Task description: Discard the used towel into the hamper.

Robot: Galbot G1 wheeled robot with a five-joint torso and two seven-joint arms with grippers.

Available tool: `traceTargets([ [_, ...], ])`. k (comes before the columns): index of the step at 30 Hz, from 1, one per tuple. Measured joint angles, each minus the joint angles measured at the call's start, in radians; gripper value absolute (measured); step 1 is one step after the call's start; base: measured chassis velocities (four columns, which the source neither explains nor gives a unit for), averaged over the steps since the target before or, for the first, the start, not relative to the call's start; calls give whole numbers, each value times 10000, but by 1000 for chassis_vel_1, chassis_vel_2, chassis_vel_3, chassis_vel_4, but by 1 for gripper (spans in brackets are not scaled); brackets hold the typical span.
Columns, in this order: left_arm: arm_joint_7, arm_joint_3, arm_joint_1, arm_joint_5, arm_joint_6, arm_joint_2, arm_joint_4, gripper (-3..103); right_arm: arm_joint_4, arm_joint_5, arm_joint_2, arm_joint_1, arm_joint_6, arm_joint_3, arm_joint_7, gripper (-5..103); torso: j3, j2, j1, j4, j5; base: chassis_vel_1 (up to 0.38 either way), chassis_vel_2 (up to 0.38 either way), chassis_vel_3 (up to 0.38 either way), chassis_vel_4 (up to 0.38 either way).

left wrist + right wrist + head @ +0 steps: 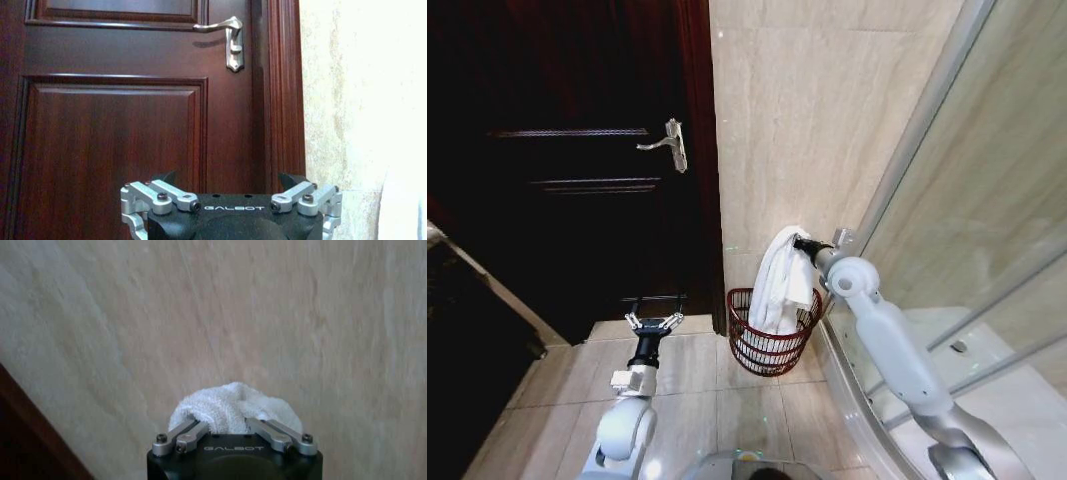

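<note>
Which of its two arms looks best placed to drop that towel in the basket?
Right. The right gripper grips the towel directly over the hamper; the left gripper faces the door.

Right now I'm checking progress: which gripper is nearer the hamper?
Right. The right gripper holds the towel just above the hamper; the left gripper waits open, off to the hamper's side by the door.
</note>
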Motion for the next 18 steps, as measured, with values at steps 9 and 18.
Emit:
traceTargets([
  [9,-11,-5,10,-20,-78,11,-14,100,-100,1359,-310,244,437,-834,1574,8,6,9,3,1,0,0,0,0,0],
  [18,-23,51,-17,-29,-61,30,-35,100,79,1769,-381,-139,616,-746,1859,12,9,13,6,1,0,0,0,0,0],
])
